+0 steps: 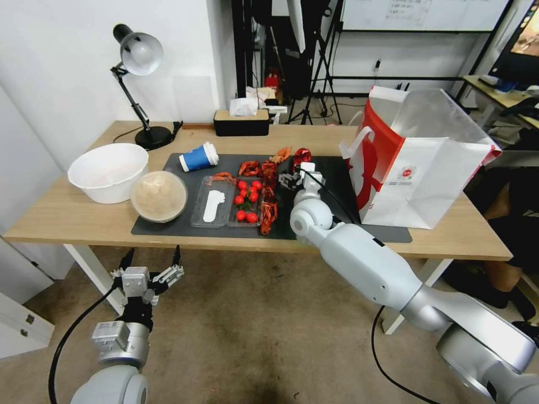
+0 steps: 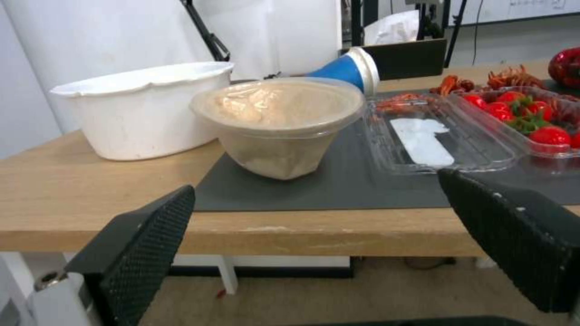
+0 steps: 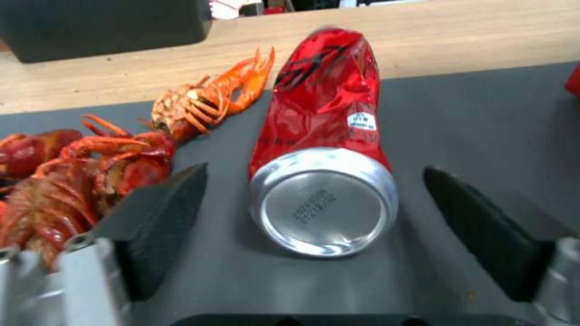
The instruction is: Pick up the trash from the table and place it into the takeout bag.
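Reaching over the long light-wood table (image 1: 67, 216), head view first: my right gripper (image 1: 299, 175) sits mid-frame above the dark grey rectangular mat (image 1: 331, 179), just short of a crushed red drink can (image 1: 302, 156). The large white takeout bag with red sides (image 1: 418, 168) stands open at right, close by, a short carry I'd judge. My left gripper (image 1: 150, 262) hangs low at lower left, below the table edge, fingers spread, holding nothing; parked clear of the work.

Left wrist view: round beige-filled plastic tub (image 2: 279, 124) centre frame, big white bowl (image 2: 145, 111) to its left, blue paper cup with white lid (image 2: 353, 70) lying on its side behind. Clear tray of red tomatoes (image 2: 525, 124) at right.

Right wrist view: the can lies lengthwise, silver base toward me, centred between my two black pads (image 3: 160, 217), which stand wide open on either side, touching nothing. Orange-red crayfish shells (image 3: 108, 158) crowd the left, near that pad. Lined up this way so a closing pinch takes the can across its width; not yet gripped.
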Robot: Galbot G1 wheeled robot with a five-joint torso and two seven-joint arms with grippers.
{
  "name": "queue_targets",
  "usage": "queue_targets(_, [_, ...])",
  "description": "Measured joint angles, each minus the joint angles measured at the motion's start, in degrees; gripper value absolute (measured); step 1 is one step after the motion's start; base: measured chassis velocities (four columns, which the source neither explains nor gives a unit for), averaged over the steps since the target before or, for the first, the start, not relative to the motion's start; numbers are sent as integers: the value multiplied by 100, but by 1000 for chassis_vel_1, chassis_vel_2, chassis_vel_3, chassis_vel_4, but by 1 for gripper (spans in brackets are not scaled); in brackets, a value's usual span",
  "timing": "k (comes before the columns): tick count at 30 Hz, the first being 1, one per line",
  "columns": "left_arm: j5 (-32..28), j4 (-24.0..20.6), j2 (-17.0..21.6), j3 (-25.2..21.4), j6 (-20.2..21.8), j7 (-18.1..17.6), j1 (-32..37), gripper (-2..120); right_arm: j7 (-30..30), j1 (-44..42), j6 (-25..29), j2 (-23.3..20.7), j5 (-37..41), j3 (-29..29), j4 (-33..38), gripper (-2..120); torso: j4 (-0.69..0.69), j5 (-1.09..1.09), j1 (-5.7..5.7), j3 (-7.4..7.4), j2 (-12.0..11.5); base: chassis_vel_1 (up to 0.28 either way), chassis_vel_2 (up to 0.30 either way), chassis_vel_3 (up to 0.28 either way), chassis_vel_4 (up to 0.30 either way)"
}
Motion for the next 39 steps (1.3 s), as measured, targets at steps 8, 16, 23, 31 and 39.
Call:
queue_targets(8, [6, 47, 6, 3, -27, -2, 0, 100, 15, 35, -44, 128, 21, 14, -164, 61, 0, 0, 0, 0, 0, 0, 0, 0, 0])
queue_targets(16, [9, 91, 15, 9, -51, -3, -13, 100, 46, 21, -69, 111, 21, 58, -160, 52, 0, 0, 0, -1, 0, 0, 0, 0, 0])
queue_targets(23, [20, 105, 23, 28, -52, -4, -25, 100, -186, -56, 124, -38, -8, 161, 208, 52, 0, 0, 0, 0, 0, 0, 0, 0, 0])
queue_targets(31, [52, 108, 32, 45, -49, -3, -36, 100, -1221, -200, 896, -507, -310, 575, 1576, 52, 0, 1, -1, 0, 0, 0, 0, 0, 0])
queue_targets(39, [78, 103, 41, 50, -41, -1, -24, 100, -883, -266, 230, -987, -626, 1435, 2923, 52, -1, 0, -1, -1, 1, 0, 0, 0, 0])
